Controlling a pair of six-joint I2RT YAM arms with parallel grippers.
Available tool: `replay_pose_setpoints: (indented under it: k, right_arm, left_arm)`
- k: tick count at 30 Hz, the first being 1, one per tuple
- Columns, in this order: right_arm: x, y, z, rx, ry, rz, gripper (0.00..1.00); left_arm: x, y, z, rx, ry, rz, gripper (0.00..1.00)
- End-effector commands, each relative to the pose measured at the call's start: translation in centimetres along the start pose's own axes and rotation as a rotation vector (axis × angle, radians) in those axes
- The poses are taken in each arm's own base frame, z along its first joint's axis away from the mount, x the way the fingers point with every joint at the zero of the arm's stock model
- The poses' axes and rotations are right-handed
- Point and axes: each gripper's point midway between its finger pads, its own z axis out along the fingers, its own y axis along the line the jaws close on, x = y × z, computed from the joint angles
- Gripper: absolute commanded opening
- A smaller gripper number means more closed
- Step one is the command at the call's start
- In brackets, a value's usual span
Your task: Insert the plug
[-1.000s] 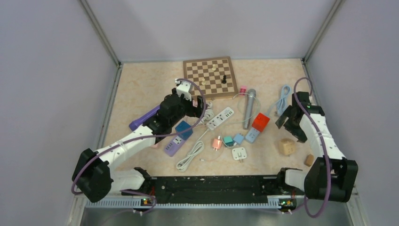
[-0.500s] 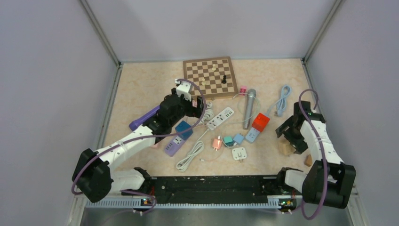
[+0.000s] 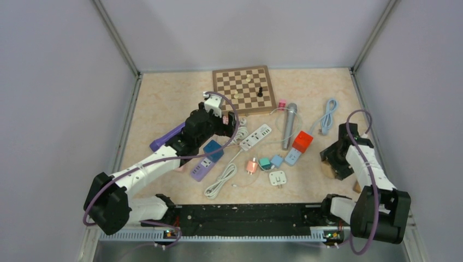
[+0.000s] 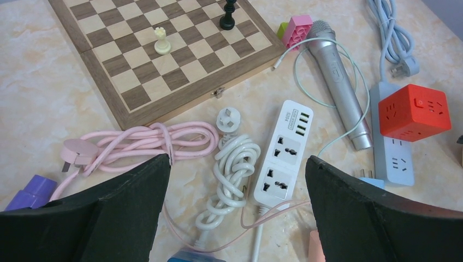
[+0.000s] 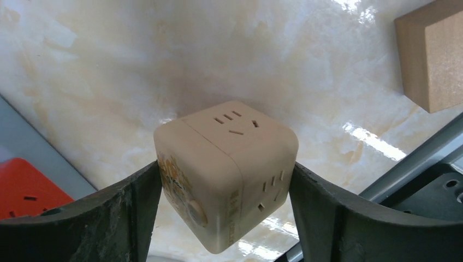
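Grey walls [image 3: 245,27] close in a beige marbled table [image 3: 164,98]. A chessboard [image 4: 136,65] at the back carries two white pieces [image 4: 159,40] and a black piece [image 4: 227,15]. Just in front of the board lies the white plug [image 4: 227,119], at the end of a coiled white cord [image 4: 232,180] and beside a white power strip [image 4: 284,158]. The left arm reaches out above them, its left gripper [image 4: 237,164] spread wide and holding nothing. The right arm is folded near the table's right edge, where the right gripper [image 5: 224,180] presses both fingers against the sides of a beige cube socket [image 5: 226,158].
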Motion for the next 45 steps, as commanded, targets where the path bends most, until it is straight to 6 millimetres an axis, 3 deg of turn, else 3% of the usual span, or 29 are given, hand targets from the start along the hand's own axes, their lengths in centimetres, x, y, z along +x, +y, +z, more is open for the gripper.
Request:
replay_pose_setpoints:
  k: [1, 5, 9, 13, 17, 19, 23, 25, 28, 32, 36, 45]
  right_arm:
    - [-2.6, 1.7, -0.4, -0.069, -0.113, 0.064, 0.75]
    - [-4.0, 3.5, -2.4, -0.169, -0.158, 0.049, 0.55]
    - [-6.2, 5.3, -6.3, -0.276, -0.233, 0.048, 0.45]
    - [-8.5, 8.1, -12.0, -0.454, -0.304, 0.069, 0.4]
    - [-9.0, 13.0, -18.5, -0.74, -0.306, -0.008, 0.39]
    - [-8.1, 16.5, -22.4, -0.964, -0.287, -0.101, 0.39]
    - [-2.6, 22.0, -31.7, -1.425, -0.207, -0.374, 0.39]
    - [0.5, 23.1, -35.4, -1.559, -0.193, -0.52, 0.39]
    - [4.7, 23.4, -39.1, -1.719, -0.151, -0.712, 0.39]
    - [7.8, 22.4, -42.3, -1.904, -0.095, -0.866, 0.4]
    - [10.1, 21.9, -43.8, -1.984, -0.018, -0.962, 0.39]
    - [12.9, 20.8, -43.7, -2.022, 0.089, -1.156, 0.4]
  left_arm:
    - [-1.7, -0.1, -0.2, 0.001, -0.042, 0.006, 0.98]
    - [-2.2, -0.2, -0.2, 0.004, -0.052, 0.004, 0.98]
    - [-3.3, -0.6, -0.4, 0.02, -0.07, 0.001, 0.98]
    - [-5.3, -1.7, -0.7, 0.069, -0.106, 0.005, 0.98]
    - [-7.9, -4.0, -1.2, 0.181, -0.147, 0.031, 0.98]
    - [-9.3, -5.4, -1.6, 0.252, -0.172, 0.052, 0.98]
    - [-12.1, -8.4, -3.2, 0.42, -0.261, 0.134, 0.98]
    - [-13.0, -9.7, -4.2, 0.499, -0.312, 0.199, 0.98]
    - [-14.4, -10.0, -4.9, 0.513, -0.386, 0.275, 0.98]
    - [-15.2, -10.2, -5.8, 0.528, -0.439, 0.39, 0.98]
    - [-16.4, -10.9, -7.3, 0.566, -0.493, 0.437, 0.99]
    - [-17.6, -11.8, -8.4, 0.61, -0.579, 0.681, 0.99]
